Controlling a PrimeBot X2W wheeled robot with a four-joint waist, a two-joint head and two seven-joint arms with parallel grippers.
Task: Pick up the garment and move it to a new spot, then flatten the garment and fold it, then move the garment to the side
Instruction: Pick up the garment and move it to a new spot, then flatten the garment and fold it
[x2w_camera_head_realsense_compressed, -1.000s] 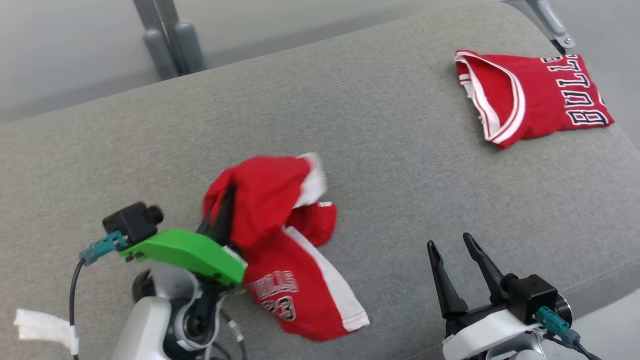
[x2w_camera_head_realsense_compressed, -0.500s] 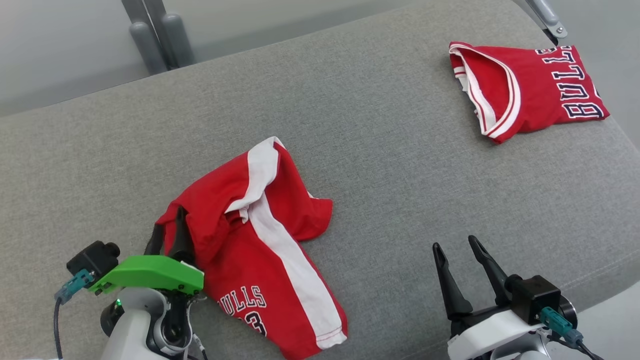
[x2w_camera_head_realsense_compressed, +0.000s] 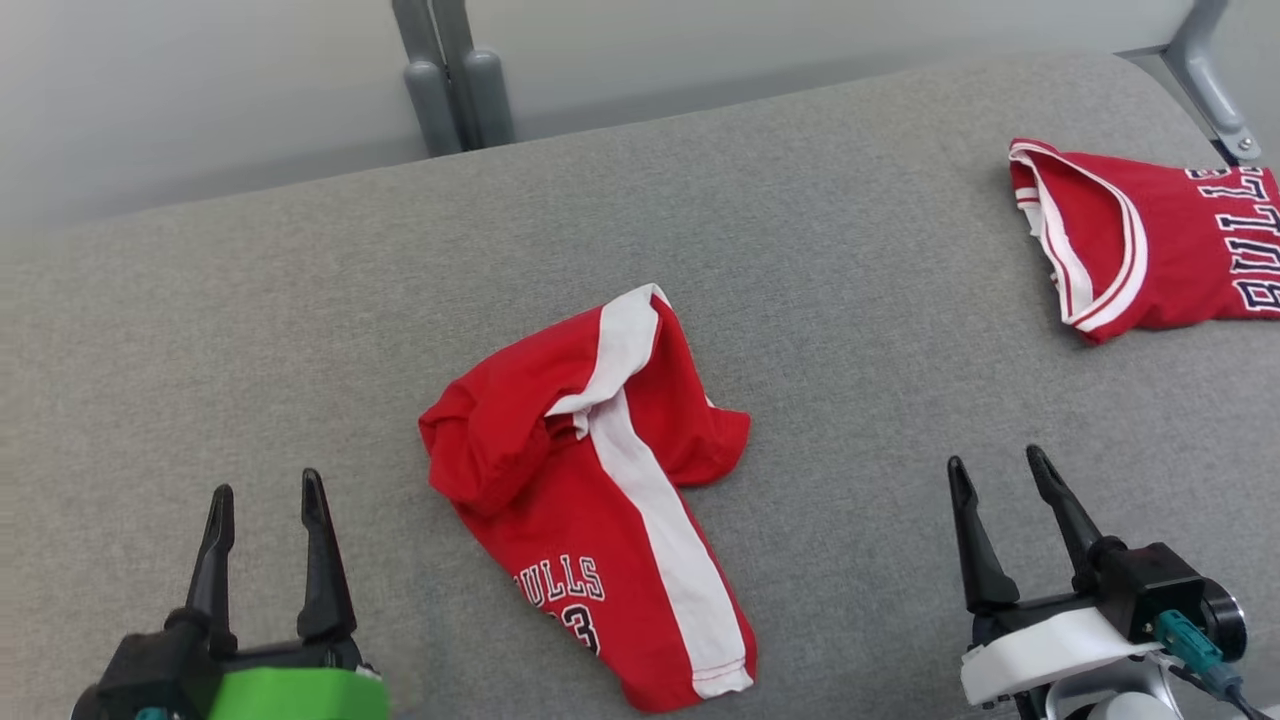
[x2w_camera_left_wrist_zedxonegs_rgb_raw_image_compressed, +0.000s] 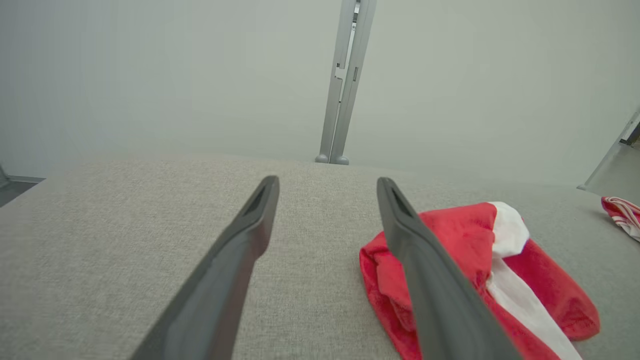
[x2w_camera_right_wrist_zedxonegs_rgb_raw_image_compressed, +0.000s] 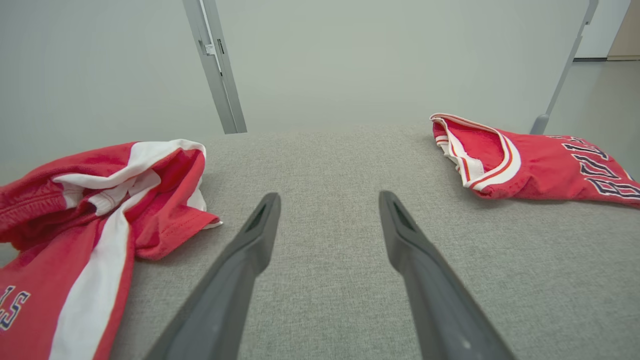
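Your grey fabric-covered desk (x2w_camera_head_realsense_compressed: 850, 250) runs across most of the head view, with a pale wall behind it.

Next in size is the garment, a pair of red shorts (x2w_camera_head_realsense_compressed: 600, 470), lying loose near the middle of the desk, roughly between your two arms. It is not flat. The waist end is bunched into a lump on the far left side, and one leg reaches toward the near edge with a broad white stripe down it and dark-edged lettering ending "ULLS" above a number. A second flap of red cloth sticks out to the right.

A red jersey (x2w_camera_head_realsense_compressed: 1160, 250) sits at the far right corner, well apart from the shorts. It looks folded, its white-and-red trimmed opening faces the desk's middle, and its lettering runs off the picture edge.

Your left pincer (x2w_camera_head_realsense_compressed: 266, 483) is at the lower left with its fingers spread and nothing between them. It is near the shorts' bunched end but not touching. In the left wrist view, the red cloth lies just past one finger.

Your right pincer (x2w_camera_head_realsense_compressed: 994, 456) is at the lower right, likewise spread and empty. It hovers over bare grey fabric, with the shorts on one side and the jersey on the other.

A grey metal post (x2w_camera_head_realsense_compressed: 450, 70) stands behind the desk's far edge — a second, slanted one (x2w_camera_head_realsense_compressed: 1210, 90) rises by the jersey.
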